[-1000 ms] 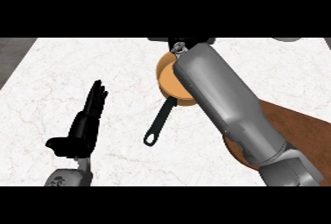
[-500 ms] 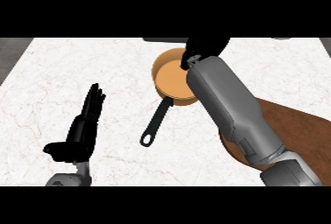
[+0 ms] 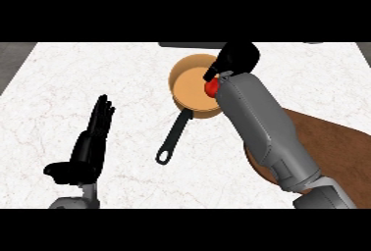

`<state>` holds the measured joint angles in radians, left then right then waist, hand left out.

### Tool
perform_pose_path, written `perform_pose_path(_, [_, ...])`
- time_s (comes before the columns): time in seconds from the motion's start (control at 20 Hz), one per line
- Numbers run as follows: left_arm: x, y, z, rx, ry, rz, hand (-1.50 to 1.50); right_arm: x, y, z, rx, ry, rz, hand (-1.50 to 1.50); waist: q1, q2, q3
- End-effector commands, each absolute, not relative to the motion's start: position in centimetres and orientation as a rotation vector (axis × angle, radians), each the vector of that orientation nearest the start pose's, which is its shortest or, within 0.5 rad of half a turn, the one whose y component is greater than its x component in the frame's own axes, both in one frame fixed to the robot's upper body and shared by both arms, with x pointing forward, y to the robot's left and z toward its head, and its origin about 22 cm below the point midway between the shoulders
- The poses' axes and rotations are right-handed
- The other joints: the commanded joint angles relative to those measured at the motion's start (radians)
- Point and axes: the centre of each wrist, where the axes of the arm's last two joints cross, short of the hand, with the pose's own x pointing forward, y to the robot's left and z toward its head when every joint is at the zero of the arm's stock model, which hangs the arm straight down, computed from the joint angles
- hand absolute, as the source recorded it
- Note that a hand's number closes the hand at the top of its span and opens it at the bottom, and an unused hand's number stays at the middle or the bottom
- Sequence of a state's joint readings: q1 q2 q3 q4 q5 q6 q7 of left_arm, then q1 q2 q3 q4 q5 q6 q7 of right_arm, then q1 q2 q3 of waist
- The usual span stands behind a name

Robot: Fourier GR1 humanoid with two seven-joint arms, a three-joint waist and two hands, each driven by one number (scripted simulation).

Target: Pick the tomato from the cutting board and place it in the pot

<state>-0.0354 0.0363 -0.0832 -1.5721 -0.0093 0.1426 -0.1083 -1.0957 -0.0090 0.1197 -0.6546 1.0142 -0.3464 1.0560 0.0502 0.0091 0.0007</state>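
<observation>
Your right hand (image 3: 233, 59) has let go of the tomato (image 3: 211, 87), which lies in the pot (image 3: 190, 88), beside the cutting board (image 3: 330, 144). Your left hand (image 3: 91, 142) rests open, fingers straight, at lower left

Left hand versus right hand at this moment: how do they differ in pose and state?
The left hand shows at the lower left with straight fingers, resting over bare counter; the right hand is at the far rim of the pot. The left holds nothing; a bit of red tomato shows just below the right. Both are black, on grey forearms.
</observation>
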Motion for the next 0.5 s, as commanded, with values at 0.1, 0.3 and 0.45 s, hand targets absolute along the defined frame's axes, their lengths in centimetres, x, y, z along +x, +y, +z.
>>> perform_pose_path(0.1, [25.0,21.4,0.8,0.078,-1.697,0.011,0.0,42.2,-6.4,15.0,-1.109,-1.354,-0.081,-1.5,-0.022,-0.004,0.001])
perform_pose_path(0.3, [24.8,21.5,0.3,0.087,-1.696,0.033,0.0,41.8,-7.6,14.4,-1.032,-1.39,-0.297,-1.5,-0.03,-0.006,0.0])
perform_pose_path(0.45, [24.6,22.8,1.5,0.094,-1.705,0.032,0.0,41.0,-8.6,12.6,-1.029,-1.388,-0.361,-1.5,-0.04,-0.012,0.0])
